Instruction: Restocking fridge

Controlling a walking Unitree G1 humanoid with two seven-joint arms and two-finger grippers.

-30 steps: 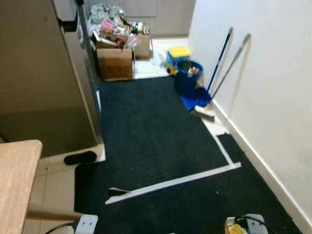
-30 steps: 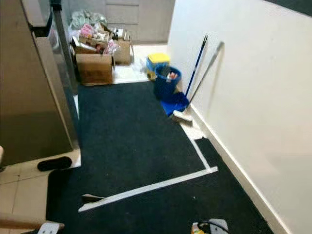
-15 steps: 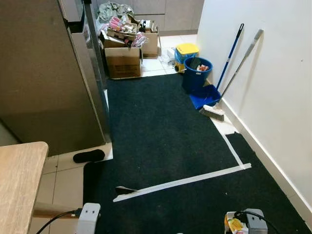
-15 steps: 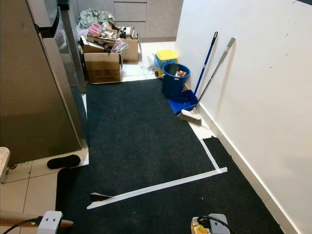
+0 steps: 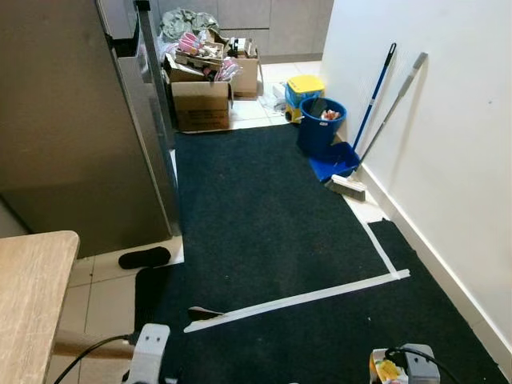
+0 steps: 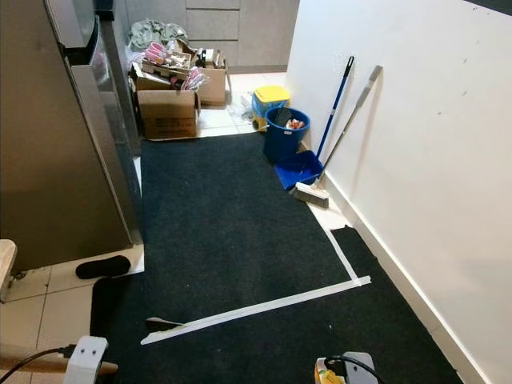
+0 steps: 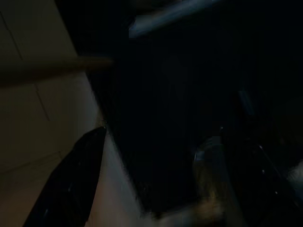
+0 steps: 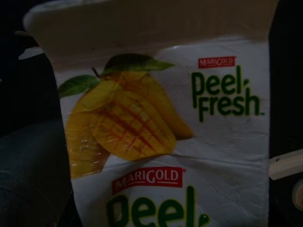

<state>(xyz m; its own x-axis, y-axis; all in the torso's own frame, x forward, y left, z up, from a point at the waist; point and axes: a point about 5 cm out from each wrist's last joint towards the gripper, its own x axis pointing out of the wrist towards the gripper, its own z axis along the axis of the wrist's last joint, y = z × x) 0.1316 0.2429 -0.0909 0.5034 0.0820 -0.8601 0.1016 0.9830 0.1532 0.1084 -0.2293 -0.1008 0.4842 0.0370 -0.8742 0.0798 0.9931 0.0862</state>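
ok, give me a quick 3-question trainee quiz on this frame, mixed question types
1. True or false: the blue bucket stands on the dark carpet near the white wall.
2. Multiple choice: the carton close before the right wrist camera shows which fruit? A) orange B) mango C) apple
3. Fill in: leaning on the wall beside the bucket is a blue-handled ____.

Key: 1 true; 2 B; 3 dustpan
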